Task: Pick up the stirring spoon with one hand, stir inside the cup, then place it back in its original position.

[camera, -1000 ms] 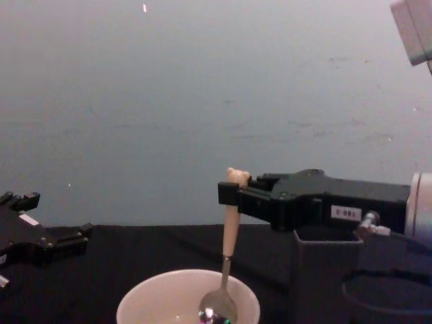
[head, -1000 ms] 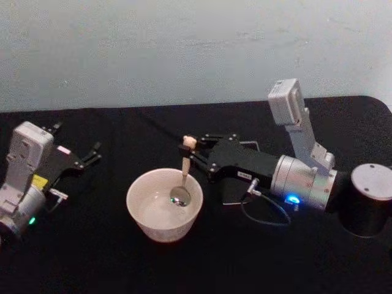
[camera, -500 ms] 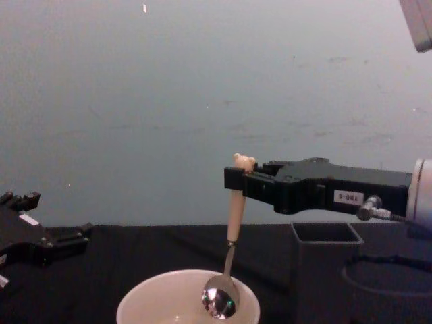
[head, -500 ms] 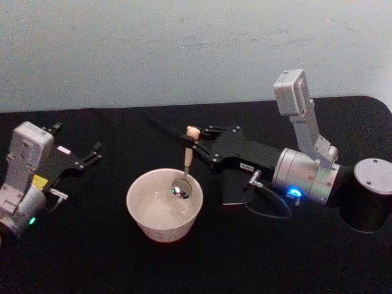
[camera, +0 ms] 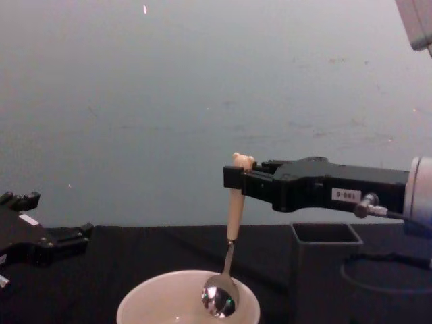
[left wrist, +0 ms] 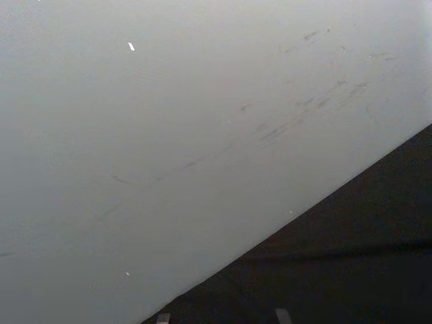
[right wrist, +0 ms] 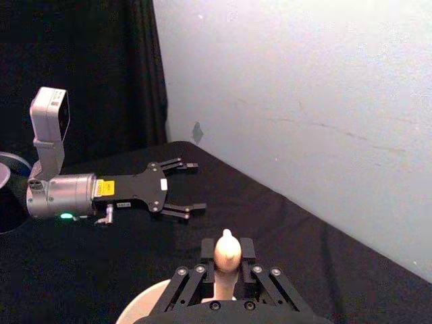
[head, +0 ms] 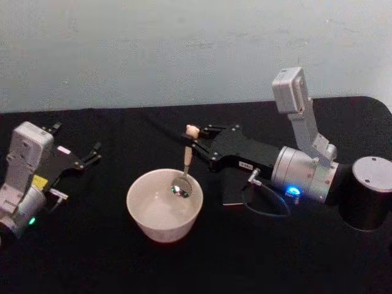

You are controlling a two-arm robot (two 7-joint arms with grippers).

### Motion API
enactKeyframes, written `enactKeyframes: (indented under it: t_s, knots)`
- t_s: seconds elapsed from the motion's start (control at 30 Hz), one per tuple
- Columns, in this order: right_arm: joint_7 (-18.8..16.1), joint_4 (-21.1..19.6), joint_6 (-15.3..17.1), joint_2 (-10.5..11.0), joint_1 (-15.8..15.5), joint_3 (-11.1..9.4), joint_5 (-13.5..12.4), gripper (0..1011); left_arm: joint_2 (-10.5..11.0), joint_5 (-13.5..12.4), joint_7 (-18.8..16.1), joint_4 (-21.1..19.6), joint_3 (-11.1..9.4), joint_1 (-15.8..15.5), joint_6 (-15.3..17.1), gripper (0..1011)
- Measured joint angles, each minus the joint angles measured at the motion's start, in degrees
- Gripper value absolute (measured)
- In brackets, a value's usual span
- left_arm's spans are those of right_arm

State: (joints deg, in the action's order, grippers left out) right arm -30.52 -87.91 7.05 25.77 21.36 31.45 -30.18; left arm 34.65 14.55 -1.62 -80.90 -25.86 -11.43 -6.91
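Right gripper (camera: 233,178), fingers pinching stirring spoon (camera: 234,208) at bear-head end, bowl dipped inside cup (head: 163,229), mid-surface. Stirring step likely; next: lift clear, lower into holder (camera: 317,270) alongside. Left gripper (head: 76,139) parked at left edge, fingers spread.

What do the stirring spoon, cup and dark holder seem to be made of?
The stirring spoon: mirror-bright bowl, likely polished metal; matte cream handle, perhaps wood or plastic. The cup: smooth cream-white, thin rim, probably ceramic or plastic. The holder: matte dark grey, thin walls, likely plastic.
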Motion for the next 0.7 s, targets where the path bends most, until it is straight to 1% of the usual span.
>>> enactKeyframes:
  t_s: [0.27,0.7]
  knots:
    - [0.23,-0.06,0.26,-0.15,0.15,-0.12,-0.45,214,0.00,0.00,0.00,0.00,0.00,0.00,0.00,1001]
    - [2.19,-0.83,1.85,-0.03,0.18,-1.98,-2.44,214,0.00,0.00,0.00,0.00,0.00,0.00,0.00,1001]
